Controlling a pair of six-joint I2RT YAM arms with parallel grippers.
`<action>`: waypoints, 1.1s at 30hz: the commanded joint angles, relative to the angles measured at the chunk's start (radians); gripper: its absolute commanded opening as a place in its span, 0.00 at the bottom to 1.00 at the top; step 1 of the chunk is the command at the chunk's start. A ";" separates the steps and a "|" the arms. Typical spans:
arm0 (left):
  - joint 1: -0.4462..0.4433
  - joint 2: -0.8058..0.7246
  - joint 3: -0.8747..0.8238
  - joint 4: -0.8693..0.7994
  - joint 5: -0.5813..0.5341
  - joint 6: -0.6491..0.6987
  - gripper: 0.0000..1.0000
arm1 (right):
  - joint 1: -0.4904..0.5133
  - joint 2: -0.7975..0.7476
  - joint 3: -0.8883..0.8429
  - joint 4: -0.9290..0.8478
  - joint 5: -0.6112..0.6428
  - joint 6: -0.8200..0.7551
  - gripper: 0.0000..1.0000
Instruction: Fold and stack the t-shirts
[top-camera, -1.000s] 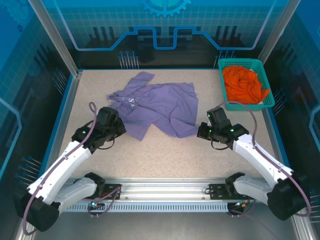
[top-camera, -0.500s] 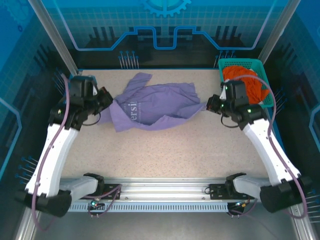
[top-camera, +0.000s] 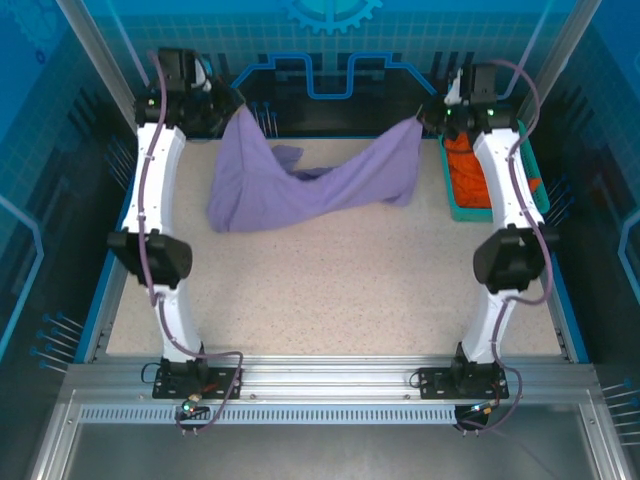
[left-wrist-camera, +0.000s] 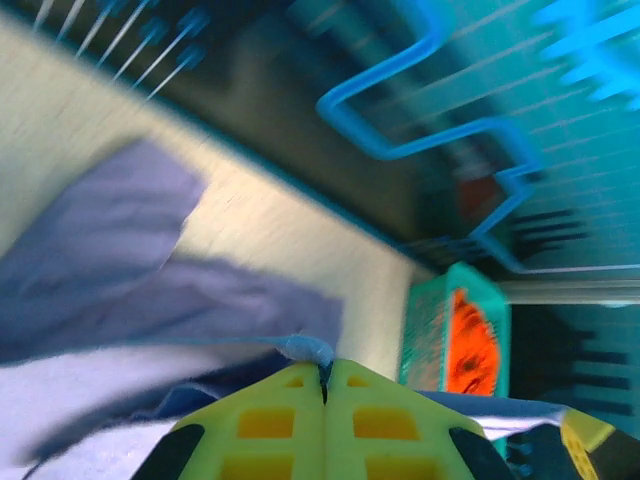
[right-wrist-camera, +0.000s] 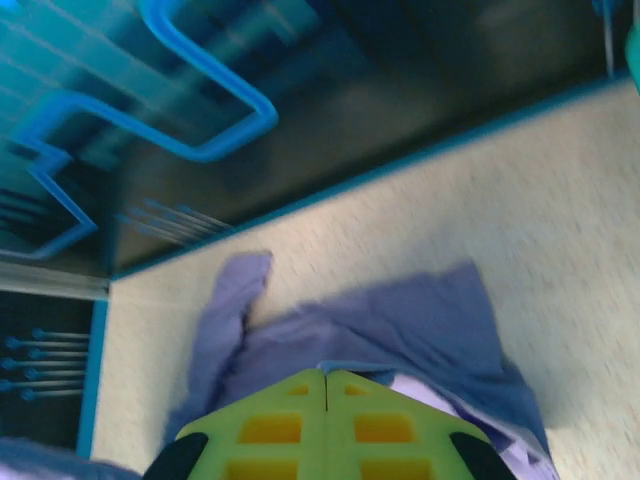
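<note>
Purple shirt (top-camera: 300, 185) is held up over far surface (top-camera: 330, 290), slung between both arms, middle sagging; L fingers (left-wrist-camera: 265, 420) are clamped on one edge, R fingers (right-wrist-camera: 265, 425) on the other; orange shirt (top-camera: 465, 165) lies in basket (top-camera: 460, 213).

I read the lavender t-shirt (top-camera: 300, 185) as soft, matt cloth, creased where it hangs. The orange t-shirt (top-camera: 458, 165) looks equally dull and soft. The basket (top-camera: 462, 213) is teal plastic mesh. The surface (top-camera: 350, 290) is speckled beige, matt and grainy. The left tool (left-wrist-camera: 325, 375) and right tool (right-wrist-camera: 325, 385) show smooth yellow-green plastic. The near rail (top-camera: 330, 385) is brushed metal.
</note>
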 joint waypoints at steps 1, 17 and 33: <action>0.028 0.004 0.275 -0.004 0.109 0.023 0.00 | -0.018 0.070 0.322 -0.149 -0.077 0.009 0.00; 0.050 -1.002 -0.903 0.302 0.068 0.136 0.00 | -0.005 -0.880 -0.733 0.166 -0.060 -0.071 0.00; 0.050 -0.653 -1.115 0.333 0.015 -0.022 0.00 | -0.001 -0.657 -0.810 0.155 0.039 -0.121 0.00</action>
